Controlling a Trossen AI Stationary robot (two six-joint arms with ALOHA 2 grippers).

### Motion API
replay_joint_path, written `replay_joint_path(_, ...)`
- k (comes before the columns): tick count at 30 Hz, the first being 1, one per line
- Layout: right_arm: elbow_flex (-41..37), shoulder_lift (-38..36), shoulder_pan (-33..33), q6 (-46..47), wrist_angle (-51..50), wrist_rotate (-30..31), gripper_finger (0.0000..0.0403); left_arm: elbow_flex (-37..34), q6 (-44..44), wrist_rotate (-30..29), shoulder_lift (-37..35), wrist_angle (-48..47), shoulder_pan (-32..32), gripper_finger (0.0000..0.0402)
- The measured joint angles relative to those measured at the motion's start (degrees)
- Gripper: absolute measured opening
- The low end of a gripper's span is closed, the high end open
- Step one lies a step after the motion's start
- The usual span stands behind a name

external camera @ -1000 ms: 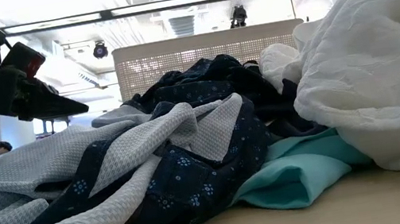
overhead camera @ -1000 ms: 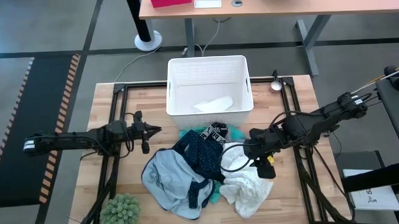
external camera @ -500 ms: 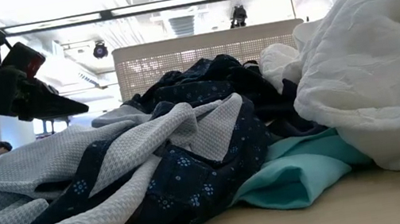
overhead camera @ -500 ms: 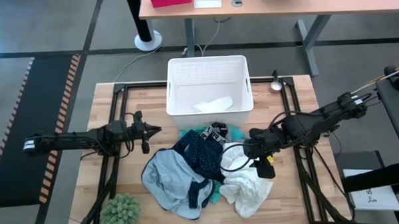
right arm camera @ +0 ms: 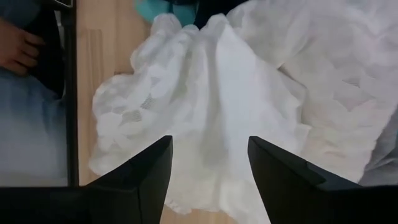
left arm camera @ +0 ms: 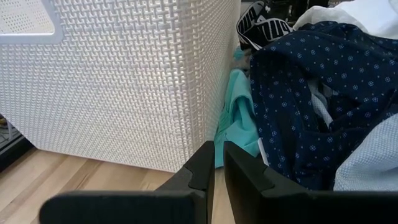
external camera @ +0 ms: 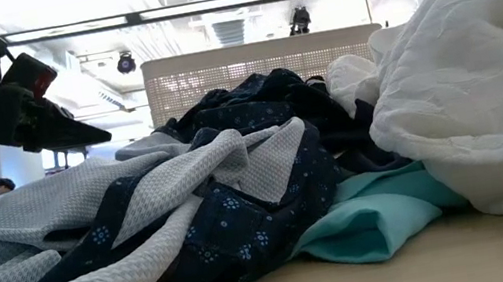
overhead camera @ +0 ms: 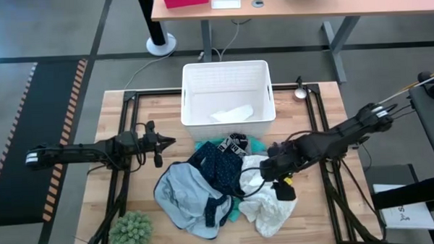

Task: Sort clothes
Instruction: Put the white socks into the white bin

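The clothes lie in a heap at the table's middle. A light blue garment (overhead camera: 182,199) is on the left. A navy patterned one (overhead camera: 220,169) lies in the middle, with a black white-lettered waistband (overhead camera: 234,144) and turquoise cloth (overhead camera: 256,144) by the basket. A crumpled white garment (overhead camera: 269,211) lies on the right. My right gripper (overhead camera: 266,169) hangs open above this white garment (right arm camera: 205,93), pointing steeply down, fingers apart and clear of it. My left gripper (overhead camera: 167,143) waits shut at the left, level, near the basket's corner (left arm camera: 205,74).
A white slotted basket (overhead camera: 263,98) stands behind the heap with one white piece (overhead camera: 231,114) inside. A fuzzy green ball (overhead camera: 132,230) sits at the near left corner. Black frame rails (overhead camera: 320,133) run along the table's sides. Bare wood shows right of the white garment.
My right gripper has come down and a little toward the table's left, closer to the white garment. The clothes have not moved.
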Motion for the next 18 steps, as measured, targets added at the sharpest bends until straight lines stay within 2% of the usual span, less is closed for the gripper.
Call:
replay_joint_path(11, 0.0, 3.5, 0.0, -0.2, -0.8, 0.1, 0.0190, 0.0, 0.0, 0.0, 0.0, 0.0, 0.0, 0.0021)
replay_joint_path(15, 0.0, 3.5, 0.0, -0.3, -1.7, 0.0, 0.0167, 0.0, 0.0, 0.0, 0.0, 0.0, 0.0, 0.0021)
replay_joint_path(18, 0.0, 3.2, 0.0, -0.9, -2.5, 0.1, 0.0134, 0.0, 0.0, 0.0, 0.0, 0.0, 0.0, 0.0021)
